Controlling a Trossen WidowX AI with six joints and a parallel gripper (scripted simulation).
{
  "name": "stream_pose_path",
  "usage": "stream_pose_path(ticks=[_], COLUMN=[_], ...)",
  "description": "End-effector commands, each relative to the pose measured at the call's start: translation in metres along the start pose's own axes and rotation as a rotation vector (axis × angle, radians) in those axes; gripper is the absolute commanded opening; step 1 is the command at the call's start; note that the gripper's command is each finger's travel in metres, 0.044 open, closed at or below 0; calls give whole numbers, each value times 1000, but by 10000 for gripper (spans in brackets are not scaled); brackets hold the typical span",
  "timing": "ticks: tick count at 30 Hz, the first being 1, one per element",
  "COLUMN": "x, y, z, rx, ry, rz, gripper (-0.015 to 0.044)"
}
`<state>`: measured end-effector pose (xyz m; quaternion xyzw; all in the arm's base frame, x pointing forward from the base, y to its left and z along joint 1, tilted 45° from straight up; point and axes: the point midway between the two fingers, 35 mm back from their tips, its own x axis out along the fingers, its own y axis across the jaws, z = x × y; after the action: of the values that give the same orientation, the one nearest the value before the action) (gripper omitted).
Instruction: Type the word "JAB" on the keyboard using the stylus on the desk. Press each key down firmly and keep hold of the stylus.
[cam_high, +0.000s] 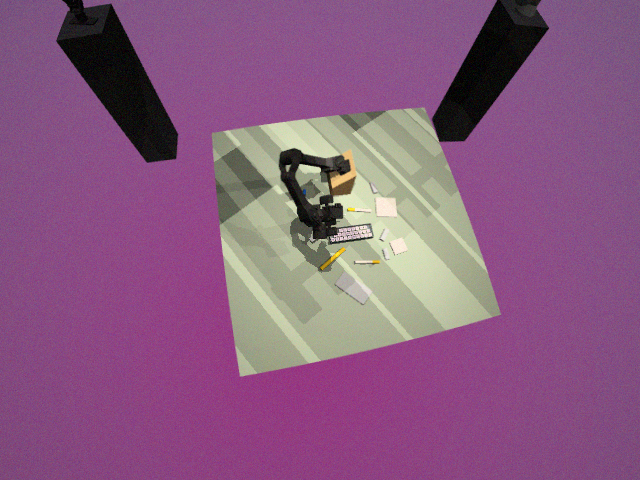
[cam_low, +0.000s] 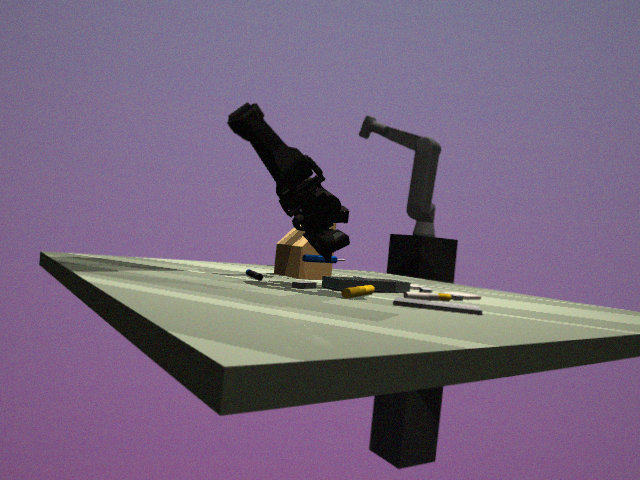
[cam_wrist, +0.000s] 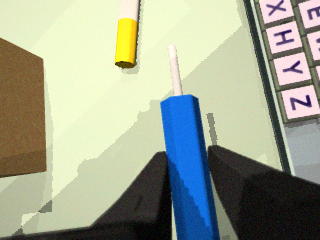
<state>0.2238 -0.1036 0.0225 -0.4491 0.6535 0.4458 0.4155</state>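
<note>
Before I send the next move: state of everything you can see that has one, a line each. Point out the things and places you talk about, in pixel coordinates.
hand (cam_low: 329, 254) (cam_wrist: 187, 157): closed on the stylus
stylus (cam_low: 316, 258) (cam_wrist: 185, 135): gripped, raised off the desk, white tip bare
keyboard (cam_high: 351, 233) (cam_low: 364, 284): on the desk, keys up; stylus not touching it
thick yellow stick (cam_high: 332, 259) (cam_low: 358, 291): lying flat
wooden block (cam_high: 342, 180) (cam_low: 302, 259): standing

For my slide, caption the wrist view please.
Jaws grip a blue stylus, keyboard at right.
</note>
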Motion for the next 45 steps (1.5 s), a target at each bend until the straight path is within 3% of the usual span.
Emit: stream_pose_path(ticks=[1,45], x=[-3,-17], y=[-7,-61], z=[6,71], rx=[138,1528], ry=[-24,-63], rz=[10,282], gripper=[0,0])
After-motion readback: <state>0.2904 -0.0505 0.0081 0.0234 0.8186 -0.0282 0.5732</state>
